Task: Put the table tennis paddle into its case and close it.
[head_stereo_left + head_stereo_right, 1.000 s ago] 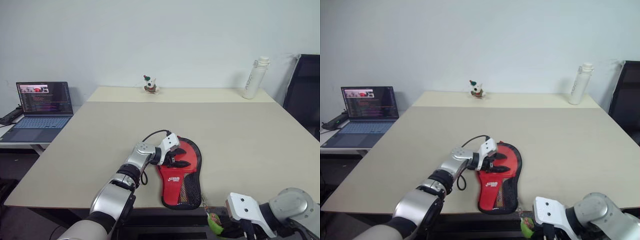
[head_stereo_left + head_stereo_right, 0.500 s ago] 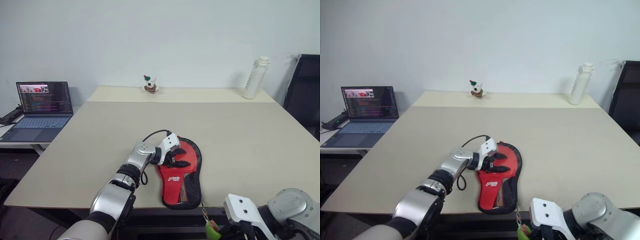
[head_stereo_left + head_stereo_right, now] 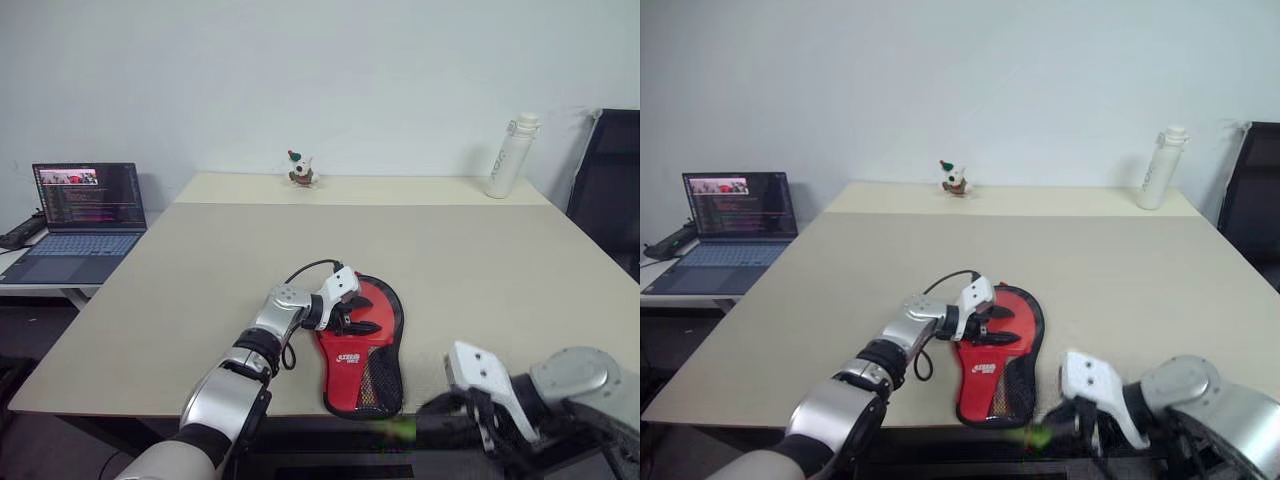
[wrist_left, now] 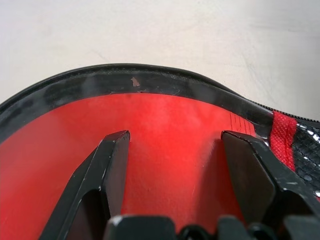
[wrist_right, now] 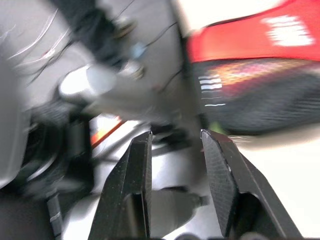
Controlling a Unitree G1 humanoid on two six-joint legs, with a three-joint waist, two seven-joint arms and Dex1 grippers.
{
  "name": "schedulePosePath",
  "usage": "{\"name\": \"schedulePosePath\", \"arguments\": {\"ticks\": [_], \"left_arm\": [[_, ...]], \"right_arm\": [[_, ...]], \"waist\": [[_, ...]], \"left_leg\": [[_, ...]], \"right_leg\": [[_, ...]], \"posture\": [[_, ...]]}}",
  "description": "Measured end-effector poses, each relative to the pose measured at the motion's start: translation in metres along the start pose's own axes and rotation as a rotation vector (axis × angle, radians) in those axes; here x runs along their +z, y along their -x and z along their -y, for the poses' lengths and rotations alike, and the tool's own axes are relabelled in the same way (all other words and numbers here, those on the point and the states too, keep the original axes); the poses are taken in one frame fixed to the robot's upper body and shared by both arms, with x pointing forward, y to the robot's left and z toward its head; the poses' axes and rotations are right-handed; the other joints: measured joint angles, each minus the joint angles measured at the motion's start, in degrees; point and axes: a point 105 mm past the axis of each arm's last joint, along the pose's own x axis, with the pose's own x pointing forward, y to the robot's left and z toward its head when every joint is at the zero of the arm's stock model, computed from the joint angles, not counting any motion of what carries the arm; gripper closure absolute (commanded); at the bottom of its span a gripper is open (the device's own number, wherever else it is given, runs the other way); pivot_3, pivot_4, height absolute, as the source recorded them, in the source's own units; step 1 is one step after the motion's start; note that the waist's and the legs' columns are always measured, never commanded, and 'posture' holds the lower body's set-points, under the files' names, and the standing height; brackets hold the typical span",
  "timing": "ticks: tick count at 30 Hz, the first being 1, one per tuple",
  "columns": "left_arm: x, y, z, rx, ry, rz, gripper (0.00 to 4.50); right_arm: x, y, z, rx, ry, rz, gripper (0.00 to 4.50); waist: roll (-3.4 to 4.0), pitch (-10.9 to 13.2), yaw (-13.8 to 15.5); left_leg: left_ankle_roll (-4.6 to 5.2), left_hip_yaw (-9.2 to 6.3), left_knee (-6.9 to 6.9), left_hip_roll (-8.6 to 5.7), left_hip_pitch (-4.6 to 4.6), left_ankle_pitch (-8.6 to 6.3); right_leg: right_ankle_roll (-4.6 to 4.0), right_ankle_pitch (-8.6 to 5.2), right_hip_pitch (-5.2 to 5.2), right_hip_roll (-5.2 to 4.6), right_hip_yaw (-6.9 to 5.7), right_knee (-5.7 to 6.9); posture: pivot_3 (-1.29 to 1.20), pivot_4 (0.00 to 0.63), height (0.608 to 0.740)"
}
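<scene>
1. The case (image 3: 364,348) lies flat near the front edge of the table (image 3: 480,260), red face up. It is a soft, paddle-shaped pouch: smooth red fabric with a white logo, a black zip border round the rim, and a black mesh pocket on the narrow end nearest the table edge. There is one case.
2. Whether the paddle is inside it cannot be told (the pouch lies flat and hides its contents).
3. The left gripper (image 3: 352,318) rests on the round end of the case. In the left wrist view its two black fingers (image 4: 112,165) stand spread wide apart, tips down on the red fabric, with nothing clasped between them.
4. The right gripper (image 3: 442,407) hangs at the front edge of the table, just beside the mesh end of the case. In the right wrist view its two black fingers (image 5: 137,175) stand a narrow gap apart, with nothing held between them.
5. A blurred green spot (image 3: 398,431) shows below the table edge, between the case and the right gripper; what it is cannot be told.
6. The table is a matt, pale beige slab, rectangular.
7. At its far edge stand one small figurine (image 3: 299,170) and one tall white bottle (image 3: 511,156).
8. One open laptop (image 3: 80,222) with a lit screen sits on a lower surface off to the left.
9. One black chair (image 3: 606,190) stands at the far right.
</scene>
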Motion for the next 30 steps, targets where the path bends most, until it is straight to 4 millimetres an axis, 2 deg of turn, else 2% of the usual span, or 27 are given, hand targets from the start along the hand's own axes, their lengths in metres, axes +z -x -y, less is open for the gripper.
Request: {"name": "schedulePosePath", "arguments": {"ticks": [5, 8, 11, 14, 15, 17, 19, 23, 27, 30], "left_arm": [[0.001, 0.006, 0.0, 0.014, -0.004, 0.037, 1.33], [-0.002, 0.02, 0.001, 0.025, 0.0, 0.068, 1.33], [-0.009, 0.045, 0.002, 0.076, 0.02, 0.093, 1.33], [-0.006, 0.081, -0.001, 0.199, 0.062, 0.159, 1.33], [-0.005, 0.099, -0.001, 0.26, 0.074, 0.179, 1.33], [-0.006, 0.122, 0.002, 0.332, 0.086, 0.184, 1.33], [-0.011, 0.136, 0.012, 0.382, 0.111, 0.178, 1.33], [-0.026, 0.137, 0.028, 0.403, 0.183, 0.155, 1.33], [-0.015, 0.137, 0.025, 0.427, 0.155, 0.175, 1.33], [-0.015, 0.138, 0.024, 0.437, 0.162, 0.184, 1.33]], "right_arm": [[0.017, 0.005, 0.045, -0.187, 0.023, 0.148, 2.84], [0.015, 0.007, 0.078, -0.309, 0.018, 0.203, 2.84], [0.008, 0.008, 0.102, -0.383, 0.029, 0.231, 2.84], [0.001, 0.008, 0.125, -0.44, 0.015, 0.259, 2.84], [-0.001, 0.008, 0.131, -0.452, 0.012, 0.267, 2.84], [-0.006, 0.011, 0.139, -0.466, 0.008, 0.267, 2.84], [-0.013, 0.015, 0.146, -0.469, 0.002, 0.262, 2.84], [-0.025, 0.028, 0.159, -0.505, -0.004, 0.23, 2.84], [-0.026, 0.043, 0.17, -0.548, 0.006, 0.213, 2.84], [-0.026, 0.043, 0.166, -0.535, 0.017, 0.203, 2.84]], "waist": [[0.01, 0.0, -0.24], [0.04, 0.03, -0.51], [0.1, 0.09, -1.28], [0.13, 0.19, -1.65], [0.16, 0.21, -1.78], [0.23, 0.25, -1.68], [0.28, 0.28, -1.6], [0.3, 0.31, -1.0], [0.3, 0.31, -1.02], [0.3, 0.31, -1.31]], "left_leg": [[0.0, -0.01, -0.05, -0.02, -0.01, 0.0], [0.0, 0.0, -0.07, -0.01, -0.06, 0.0], [0.01, -0.01, -0.09, 0.0, -0.22, 0.0], [0.01, 0.06, -0.1, 0.06, -0.33, 0.0], [0.01, 0.14, -0.13, 0.07, -0.33, 0.0], [0.01, 0.22, -0.14, 0.08, -0.31, 0.0], [0.01, 0.3, -0.14, 0.09, -0.31, 0.0], [0.02, 0.31, -0.03, 0.05, -0.33, 0.01], [0.03, 0.44, -0.02, 0.02, -0.28, 0.02], [0.03, 0.45, -0.09, 0.03, -0.3, 0.01]], "right_leg": [[0.0, 0.0, -0.05, 0.08, -0.01, 0.01], [-0.01, 0.0, -0.11, 0.1, 0.0, 0.03], [-0.02, 0.01, -0.31, 0.09, 0.05, 0.07], [-0.03, 0.01, -0.53, 0.09, 0.2, 0.17], [-0.04, 0.01, -0.62, 0.1, 0.31, 0.19], [-0.04, 0.01, -0.65, 0.1, 0.37, 0.22], [-0.04, 0.01, -0.65, 0.07, 0.44, 0.19], [-0.03, 0.04, -0.59, -0.01, 0.44, 0.19], [-0.14, 0.11, -0.59, 0.06, 0.49, 0.18], [-0.14, 0.11, -0.67, 0.12, 0.51, 0.18]], "posture": [[0.0, 0.15, 0.74], [0.0, 0.15, 0.74], [0.0, 0.15, 0.74], [0.0, 0.15, 0.74], [0.0, 0.15, 0.74], [0.0, 0.15, 0.74], [0.0, 0.15, 0.74], [0.0, 0.15, 0.74], [0.0, 0.15, 0.74], [0.0, 0.15, 0.74]]}}
